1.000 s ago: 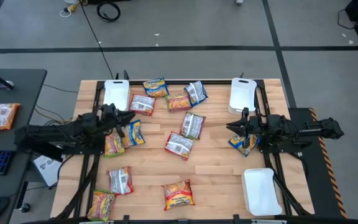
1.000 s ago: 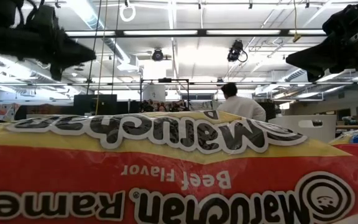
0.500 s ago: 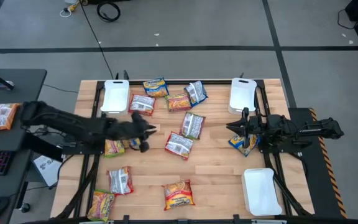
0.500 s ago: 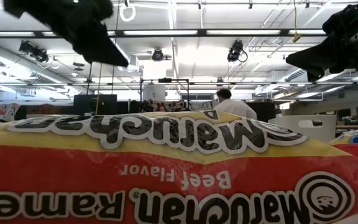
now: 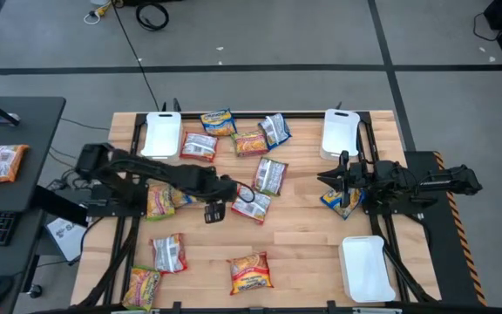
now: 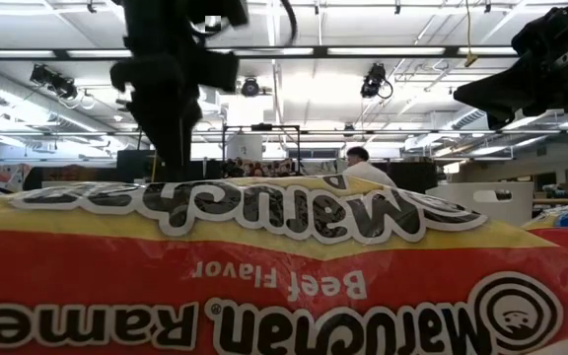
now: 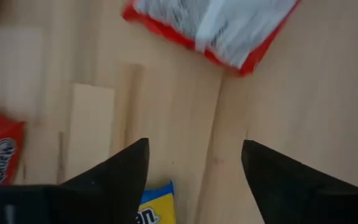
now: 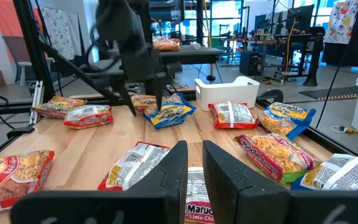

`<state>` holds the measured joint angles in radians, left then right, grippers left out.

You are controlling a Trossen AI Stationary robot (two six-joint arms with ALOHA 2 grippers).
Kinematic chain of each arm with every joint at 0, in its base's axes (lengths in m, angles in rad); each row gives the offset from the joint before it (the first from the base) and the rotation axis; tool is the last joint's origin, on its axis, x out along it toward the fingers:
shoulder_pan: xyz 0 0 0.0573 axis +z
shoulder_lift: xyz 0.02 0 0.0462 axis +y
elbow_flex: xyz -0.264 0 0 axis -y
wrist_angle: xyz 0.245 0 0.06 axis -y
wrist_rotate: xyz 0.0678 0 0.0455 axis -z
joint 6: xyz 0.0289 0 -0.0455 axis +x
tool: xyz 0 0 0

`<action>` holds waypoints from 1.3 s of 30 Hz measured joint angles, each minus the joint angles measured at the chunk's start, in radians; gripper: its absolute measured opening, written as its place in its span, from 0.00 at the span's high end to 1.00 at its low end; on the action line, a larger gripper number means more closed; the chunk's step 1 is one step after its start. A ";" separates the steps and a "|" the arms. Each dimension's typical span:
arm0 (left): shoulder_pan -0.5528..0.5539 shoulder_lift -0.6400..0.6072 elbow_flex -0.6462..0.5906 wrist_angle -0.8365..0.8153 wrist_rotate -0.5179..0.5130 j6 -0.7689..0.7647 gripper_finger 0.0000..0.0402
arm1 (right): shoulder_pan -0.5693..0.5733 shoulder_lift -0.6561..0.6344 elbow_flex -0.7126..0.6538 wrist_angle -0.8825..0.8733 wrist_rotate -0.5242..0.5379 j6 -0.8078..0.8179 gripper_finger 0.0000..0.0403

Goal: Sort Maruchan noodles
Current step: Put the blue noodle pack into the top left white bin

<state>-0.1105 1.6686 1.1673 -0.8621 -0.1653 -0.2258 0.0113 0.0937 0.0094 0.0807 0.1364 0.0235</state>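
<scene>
**A:** So where's the left gripper (image 5: 217, 212) at? From above I see the arm stretched out across the middle of the worktop (image 5: 303, 262).

**B:** Yep, it's hanging over bare wood with its jaws apart and nothing between them. In the left wrist view there's just planks in the gap. A silver-white packet with red trim (image 7: 213, 28) lies ahead of the fingertips (image 7: 138, 152), clear of them, not touching. That same packet shows at (image 5: 253, 204) from above, just beside the gripper.

**A:** And the blue-yellow packet (image 5: 184, 197)?

**B:** It lies flat on the worktop under the left arm, behind the jaws. You can spot a corner of it (image 7: 155, 204) right by one finger in the wrist view. Can't tell whether it touches the finger.

**A:** Right side?

**B:** The right gripper (image 5: 325, 180) sits at the right edge of the worktop, jaws nearly together with only a thin slot, nothing clamped. Another blue-yellow packet (image 5: 342, 201) lies under that arm, behind the jaws.

**A:** Rest of the noodles?

**B:** Scattered flat all over: a bunch near the far edge between the two white trays (image 5: 163, 135), a couple more at the near left, and an orange-red packet (image 5: 250, 271) at the near edge, filling the low view.
</scene>
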 joint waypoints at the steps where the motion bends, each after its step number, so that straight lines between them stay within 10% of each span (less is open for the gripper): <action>1: 0.007 0.022 0.005 -0.008 0.010 0.020 0.34 | 0.000 0.000 0.000 0.000 0.000 0.000 0.86; 11: 0.165 0.193 0.006 -0.031 0.137 0.291 0.37 | 0.000 0.000 0.000 0.000 0.000 0.000 0.86; 25: 0.299 0.230 0.007 -0.312 0.015 0.832 0.39 | 0.000 0.000 0.000 0.000 0.000 0.000 0.86; 39: 0.273 0.230 0.004 -0.349 0.092 0.919 0.49 | 0.000 0.000 0.000 0.000 0.000 0.000 0.86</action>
<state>0.1627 1.8984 1.1715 -1.2110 -0.0734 0.6930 0.0113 0.0934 0.0094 0.0806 0.1364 0.0235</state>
